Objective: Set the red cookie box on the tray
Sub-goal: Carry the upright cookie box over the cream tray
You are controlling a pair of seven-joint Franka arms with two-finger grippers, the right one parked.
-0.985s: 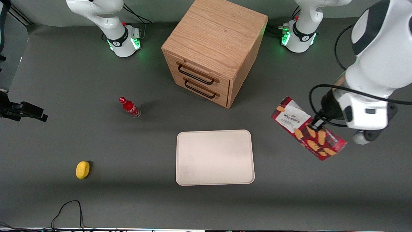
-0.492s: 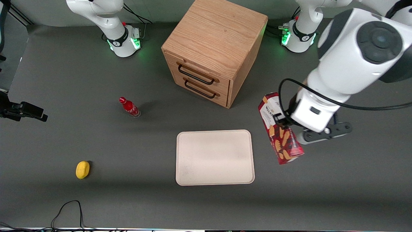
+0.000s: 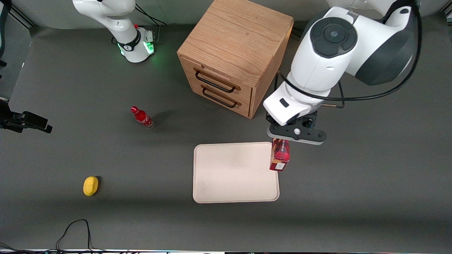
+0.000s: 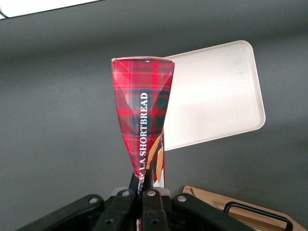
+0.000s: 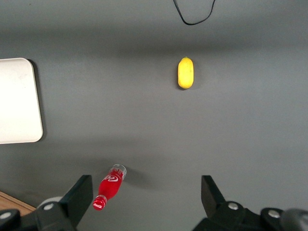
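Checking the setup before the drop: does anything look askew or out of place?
The wooden drawer cabinet and the red bottle sit at an angle to the table edges. The gripper holds the red cookie box long side down above the tray edge; nothing is spilled or damaged.

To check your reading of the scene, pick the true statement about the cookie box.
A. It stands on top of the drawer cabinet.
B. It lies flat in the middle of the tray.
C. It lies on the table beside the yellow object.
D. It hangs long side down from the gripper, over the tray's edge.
D. The gripper is shut on the cookie box, which hangs long side down over the edge of the tray toward the working arm's end.
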